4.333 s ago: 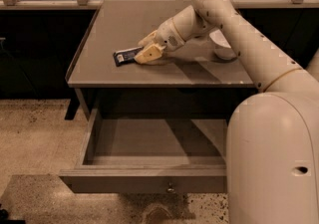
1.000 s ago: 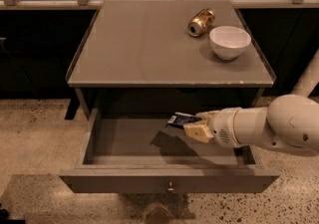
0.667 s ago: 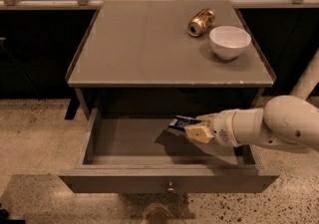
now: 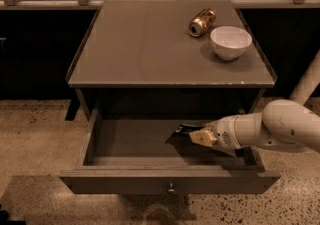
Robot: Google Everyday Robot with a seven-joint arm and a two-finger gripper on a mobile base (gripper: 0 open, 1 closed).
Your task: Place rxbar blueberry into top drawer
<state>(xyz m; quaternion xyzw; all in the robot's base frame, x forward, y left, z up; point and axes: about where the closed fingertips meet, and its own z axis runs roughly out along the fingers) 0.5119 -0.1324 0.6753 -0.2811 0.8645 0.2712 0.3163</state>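
Note:
The top drawer (image 4: 170, 181) of the cabinet stands pulled open, its flat front panel with a small round knob facing me. My gripper (image 4: 198, 136) reaches in from the right over the drawer's inside, right of its middle. It is shut on the rxbar blueberry (image 4: 186, 130), a dark navy bar that sticks out to the left of the tan fingers (image 4: 202, 137). The bar hangs low over the drawer floor; whether it touches the floor I cannot tell.
On the cabinet top (image 4: 140, 44) a gold can (image 4: 201, 21) lies on its side at the back right, next to a white bowl (image 4: 230, 42). A rail runs behind the cabinet. Speckled floor (image 4: 35, 139) lies around the drawer.
The gripper took the bar from the cabinet top down into the open drawer. Over the last second it has sunk slightly lower, still holding the bar.

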